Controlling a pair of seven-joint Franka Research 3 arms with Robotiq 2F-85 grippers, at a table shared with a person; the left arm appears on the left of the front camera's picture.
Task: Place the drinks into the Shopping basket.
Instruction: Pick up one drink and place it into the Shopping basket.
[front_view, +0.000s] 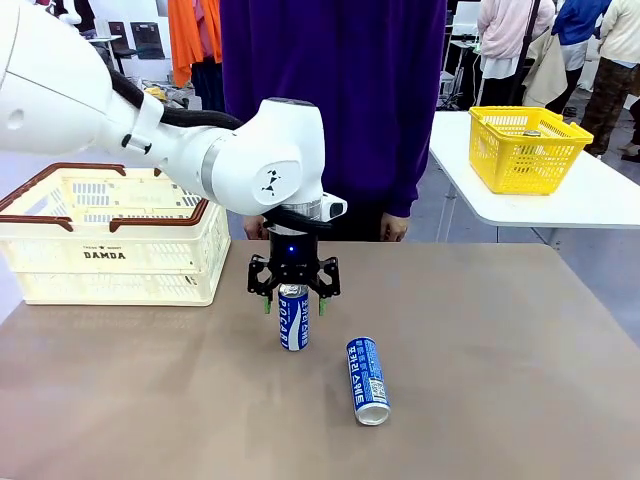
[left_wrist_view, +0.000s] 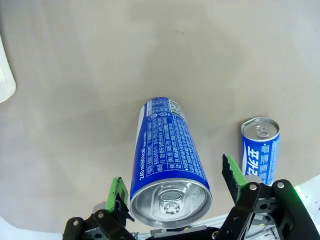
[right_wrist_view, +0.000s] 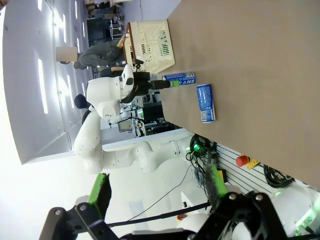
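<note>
My left tool (front_view: 294, 307) hangs straight down over the upright blue can (front_view: 293, 322), jaws wide open, one green pad on each side of the can's upper part. The can stands on the counter (front_view: 480, 330) with its long axis vertical, in line with my fingers, so the coming move turns on closing squarely across its width. In the left wrist view one pad sits almost against the can's wall and the other stands a little off (I judge it slightly off-centre).

A second blue can (front_view: 368, 380) lies on its side just beside it, to my right and nearer my edge, apart from the tool. My right tool (right_wrist_view: 157, 185) is open too, empty and held high, well apart from both cans, so the left arm is plainly the nearer.

The Shopping basket (front_view: 110, 262) sits to my left, toward the far side. Nothing stands between it and the can. A person (front_view: 335, 110) stands at the far edge.
</note>
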